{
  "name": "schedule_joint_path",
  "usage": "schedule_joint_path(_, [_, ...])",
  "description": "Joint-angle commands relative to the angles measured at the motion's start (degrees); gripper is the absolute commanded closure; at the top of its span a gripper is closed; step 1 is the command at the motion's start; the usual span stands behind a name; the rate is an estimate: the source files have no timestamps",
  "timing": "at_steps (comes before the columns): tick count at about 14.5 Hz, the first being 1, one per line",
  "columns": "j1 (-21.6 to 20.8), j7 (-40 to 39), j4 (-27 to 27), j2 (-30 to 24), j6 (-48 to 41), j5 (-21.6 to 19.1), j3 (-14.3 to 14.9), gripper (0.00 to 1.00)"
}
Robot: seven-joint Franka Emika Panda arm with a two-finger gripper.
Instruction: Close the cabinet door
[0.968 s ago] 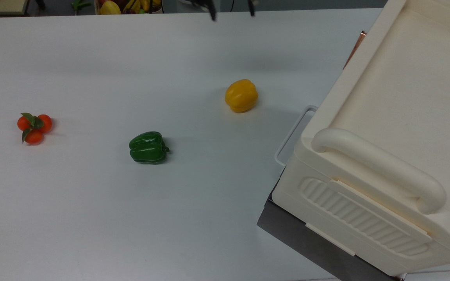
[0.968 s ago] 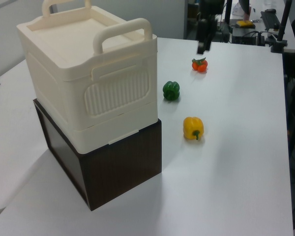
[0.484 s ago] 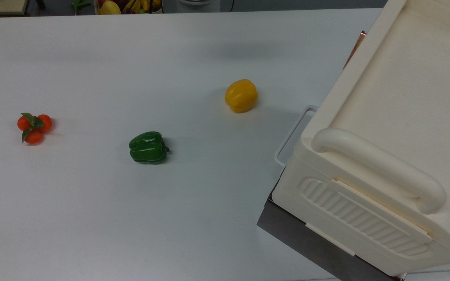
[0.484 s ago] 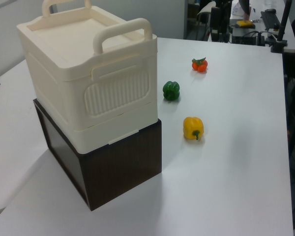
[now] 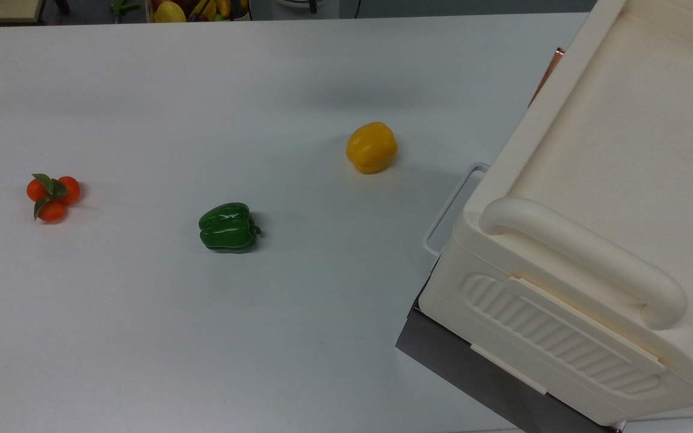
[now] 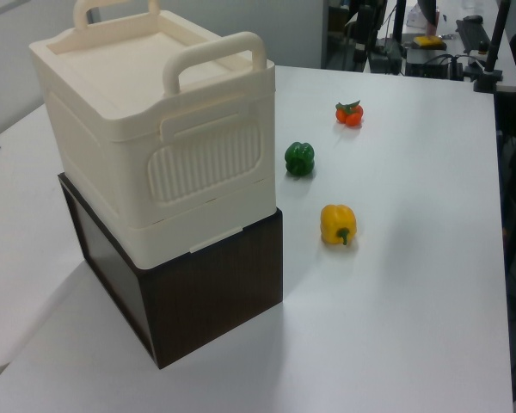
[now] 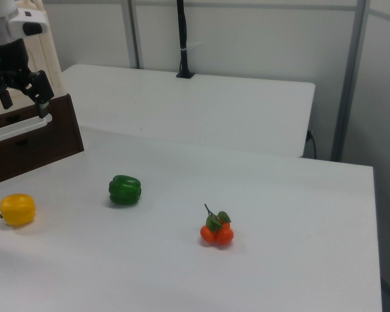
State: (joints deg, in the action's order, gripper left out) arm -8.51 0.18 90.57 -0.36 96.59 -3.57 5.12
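At the bench's near right corner in the top view, the dark cabinet sits under a cream box. Its handle (image 5: 449,206) juts out flat toward the peppers, the door looking shut. A green pepper (image 5: 228,227) lies mid-bench, a yellow pepper (image 5: 372,147) farther back and nearer the cabinet, and tangerines (image 5: 52,196) by the top view's left edge. In the right view the gripper (image 7: 25,101) hangs high up, well away from the door (image 7: 13,128), fingers spread, holding nothing.
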Motion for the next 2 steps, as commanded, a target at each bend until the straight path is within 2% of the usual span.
schedule_joint_path(1, [-1.25,-1.05,0.75,-0.08,1.50,0.58,0.41,0.00])
schedule_joint_path(2, [-1.34,-0.79,0.75,0.01,1.33,0.67,0.33,0.00])
